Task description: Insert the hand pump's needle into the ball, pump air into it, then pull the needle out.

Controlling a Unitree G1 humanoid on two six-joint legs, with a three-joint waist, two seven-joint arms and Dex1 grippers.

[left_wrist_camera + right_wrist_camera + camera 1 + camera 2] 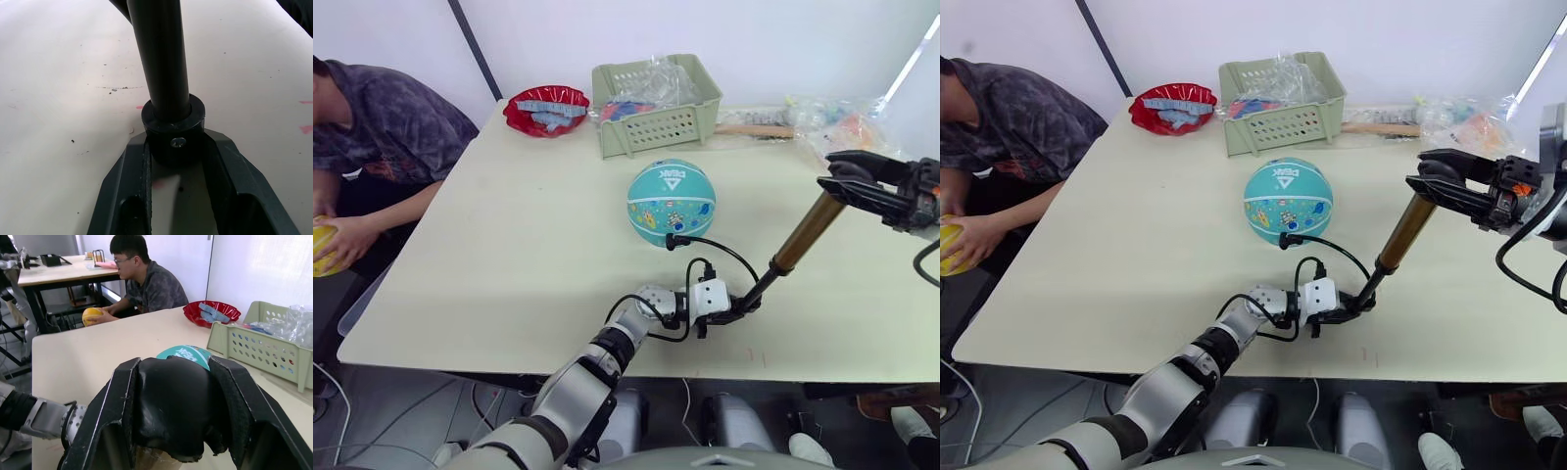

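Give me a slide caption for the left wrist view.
Left tool clamps the hand pump by its black base cap above the table.

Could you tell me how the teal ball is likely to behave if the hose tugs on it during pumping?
The ball is round and rests unbraced on the flat table, so it would probably roll. It is likely light. The thin hose curves slackly, so it looks floppy.

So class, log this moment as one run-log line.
left end effector: clamps hand pump base | right end effector: grips T-handle | hose plugged into ball
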